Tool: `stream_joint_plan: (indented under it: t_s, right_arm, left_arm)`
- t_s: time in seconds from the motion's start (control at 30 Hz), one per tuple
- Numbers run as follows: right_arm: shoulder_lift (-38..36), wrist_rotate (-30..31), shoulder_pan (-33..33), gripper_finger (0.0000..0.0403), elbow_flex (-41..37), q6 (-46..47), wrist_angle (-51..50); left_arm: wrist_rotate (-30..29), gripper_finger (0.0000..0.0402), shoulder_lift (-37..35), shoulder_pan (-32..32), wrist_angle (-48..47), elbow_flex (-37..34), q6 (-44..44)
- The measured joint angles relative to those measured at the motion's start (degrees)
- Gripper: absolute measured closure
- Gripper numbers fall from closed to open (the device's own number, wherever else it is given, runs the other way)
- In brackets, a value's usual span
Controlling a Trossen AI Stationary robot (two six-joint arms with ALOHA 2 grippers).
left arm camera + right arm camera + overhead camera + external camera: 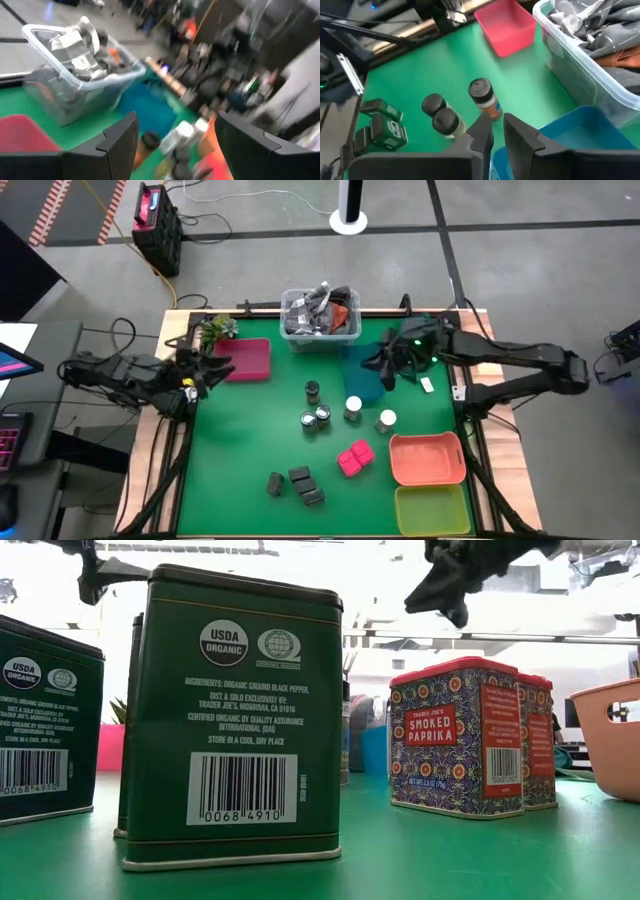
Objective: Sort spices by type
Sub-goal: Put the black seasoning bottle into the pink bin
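The spices stand mid-table: three dark round jars [314, 412] [445, 112], two white-capped jars [368, 414], two pink blocks [355, 457] that are paprika tins [455, 735], and four dark boxes [298, 483] that are green pepper tins [235, 715]. My left gripper [208, 370] [175, 120] hovers open by the pink tray [247, 359], at the table's left. My right gripper [386, 367] [498, 122] hangs over the blue tray [365, 380] with a narrow gap between its fingers, above and beyond the dark jars. Neither gripper touches anything.
A clear bin of clutter [320, 315] sits at the far edge, between the pink and blue trays. An orange tray [428, 458] and a yellow-green tray [432, 510] lie at the near right. Bare green mat [235, 440] lies left of the spices.
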Motion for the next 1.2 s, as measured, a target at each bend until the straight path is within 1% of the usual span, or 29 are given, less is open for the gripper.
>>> stream_joint_plan:
  t_s: [0.13, 0.2, 0.3, 0.37, 0.43, 0.47, 0.53, 0.57, 0.6, 0.67, 0.73, 0.83, 0.93, 1.03, 1.1, 1.2]
  right_arm:
    - [5.1, 0.2, 0.0, 0.0285, 6.0, -3.3, -8.2]
    - [7.4, 0.2, 0.4, 0.0256, 8.6, -5.7, -11.7]
    - [9.7, 0.2, -0.1, 0.0208, 10.4, -6.0, -14.9]
    - [10.3, 0.2, -1.1, 0.0180, 10.6, -4.7, -16.3]
    - [10.4, 0.2, -2.5, 0.0161, 10.7, -2.1, -17.2]
    - [10.4, 0.2, -3.2, 0.0155, 10.7, -0.5, -17.7]
    - [10.3, 0.2, -4.1, 0.0150, 10.7, 1.5, -18.8]
    - [10.3, 0.2, -4.4, 0.0149, 10.7, 1.8, -19.0]
    - [10.3, 0.3, -4.4, 0.0148, 10.7, 1.8, -19.1]
    - [10.3, 0.3, -4.2, 0.0148, 10.7, 0.3, -19.1]
    - [10.3, 0.5, -3.5, 0.0148, 10.7, -1.2, -19.0]
    - [10.3, 1.6, -2.3, 0.0148, 10.7, -1.5, -19.0]
    - [9.5, 2.6, -1.0, 0.0148, 10.7, -1.5, -19.2]
    - [8.0, 5.8, 0.4, 0.0148, 10.7, -1.8, -20.1]
    - [6.6, 6.9, 0.9, 0.0148, 10.7, -2.0, -20.4]
    - [4.1, 7.6, 1.5, 0.0148, 10.7, -2.0, -21.3]
  left_arm:
    - [6.6, 0.0152, 10.8, 0.0, -6.7, 7.1, 3.3]
    - [9.7, 0.0152, 16.5, 0.0, -9.8, 10.5, 5.8]
    - [14.9, 0.0152, 24.9, 0.0, -13.3, 14.4, 8.5]
    - [19.1, 0.0152, 30.2, 0.0, -15.0, 16.3, 7.2]
    - [23.7, 0.0152, 35.0, 0.0, -16.0, 17.7, 3.1]
    - [24.7, 0.0152, 37.2, -0.1, -16.1, 18.5, 0.8]
    - [25.0, 0.0152, 41.4, -0.3, -16.3, 20.3, -4.0]
    - [24.1, 0.0152, 43.4, -0.3, -16.4, 21.3, -5.2]
    - [22.9, 0.0152, 45.5, -0.2, -16.4, 22.5, -5.3]
    - [20.1, 0.0152, 49.6, 0.7, -16.5, 25.4, -2.6]
    - [19.1, 0.0152, 53.8, 3.1, -16.9, 28.4, -0.1]
    - [21.6, 0.0152, 60.0, 8.8, -17.4, 32.8, 2.0]
    - [23.2, 0.0152, 64.6, 13.5, -17.8, 36.6, 6.9]
    - [24.9, 0.0152, 68.4, 17.2, -17.9, 39.7, 10.9]
    - [26.3, 0.0152, 70.7, 19.3, -18.1, 41.4, 12.7]
    - [30.4, 0.0152, 73.7, 21.8, -17.9, 44.1, 15.5]
